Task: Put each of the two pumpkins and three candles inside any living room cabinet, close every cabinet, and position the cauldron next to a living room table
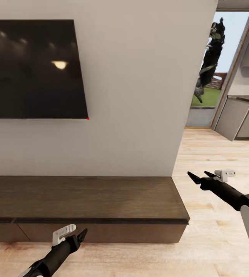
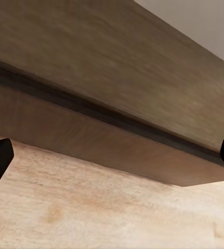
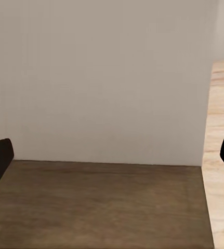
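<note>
The long, low dark-brown cabinet [image 1: 82,196] stands against the white wall under a TV, its flat top bare and its drawer fronts shut. My left gripper [image 1: 80,236] hovers open just in front of the drawer fronts, low over the floor. In the left wrist view the cabinet [image 2: 112,67] front and top edge lie ahead of that gripper [image 2: 112,158], with nothing between the fingers. My right gripper [image 1: 201,176] hangs open beyond the cabinet's right end. In the right wrist view the gripper [image 3: 112,161] faces the cabinet [image 3: 101,202] top and the wall. The pumpkins, candles and cauldron are out of view.
A large black TV [image 1: 32,69] hangs on the white wall [image 1: 139,96]. Pale wood floor [image 1: 216,161] runs right of the cabinet toward a glass door with a plant [image 1: 211,61]. Grey kitchen units [image 1: 243,119] stand at the far right.
</note>
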